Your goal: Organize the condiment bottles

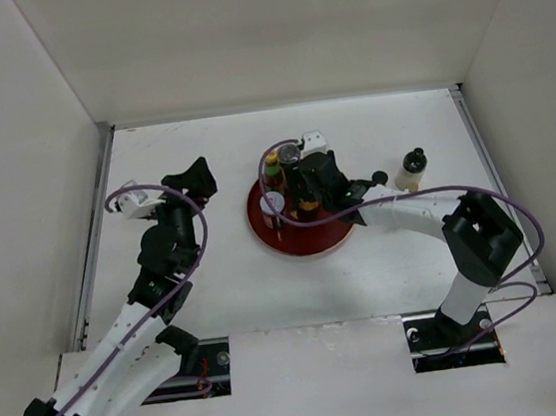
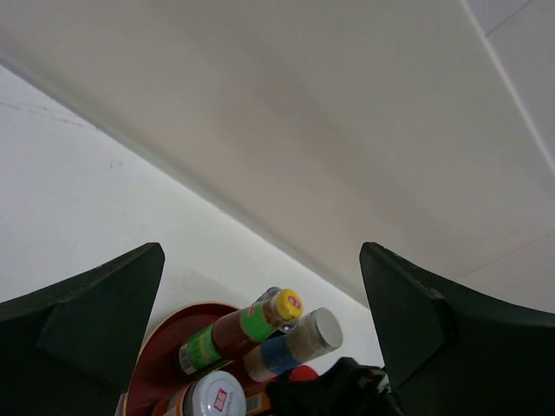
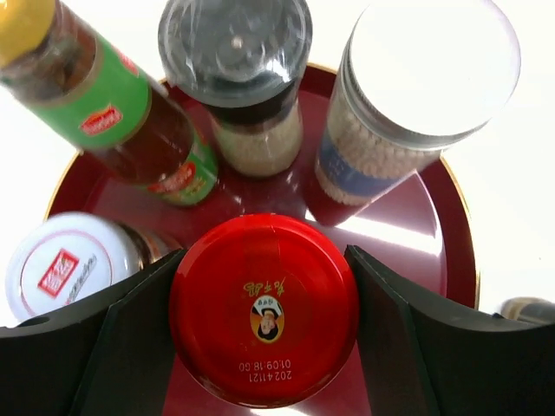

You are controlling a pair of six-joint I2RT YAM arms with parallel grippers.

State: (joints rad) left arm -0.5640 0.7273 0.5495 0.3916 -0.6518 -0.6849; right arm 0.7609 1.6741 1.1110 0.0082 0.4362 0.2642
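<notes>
A round red tray [image 1: 302, 243] holds several condiment bottles. My right gripper [image 1: 306, 193] is over the tray, opening around a red-capped jar [image 3: 264, 321], with a finger at each side of its lid. Around it on the tray [image 3: 451, 251] stand a yellow-capped bottle with a green label [image 3: 113, 113], a dark-capped grinder [image 3: 238, 52], a white-lidded jar with a blue label [image 3: 416, 78] and a white-capped jar [image 3: 65, 264]. My left gripper [image 1: 194, 177] is open and empty, left of the tray. Its view [image 2: 262, 260] shows the yellow-capped bottle [image 2: 251, 325] and a silver-capped jar [image 2: 299, 342].
A black-capped bottle [image 1: 412, 168] stands on the table right of the tray, with a small bottle [image 1: 380, 177] between it and the right arm. White walls close the back and both sides. The tray rim [image 2: 160, 347] shows low in the left wrist view.
</notes>
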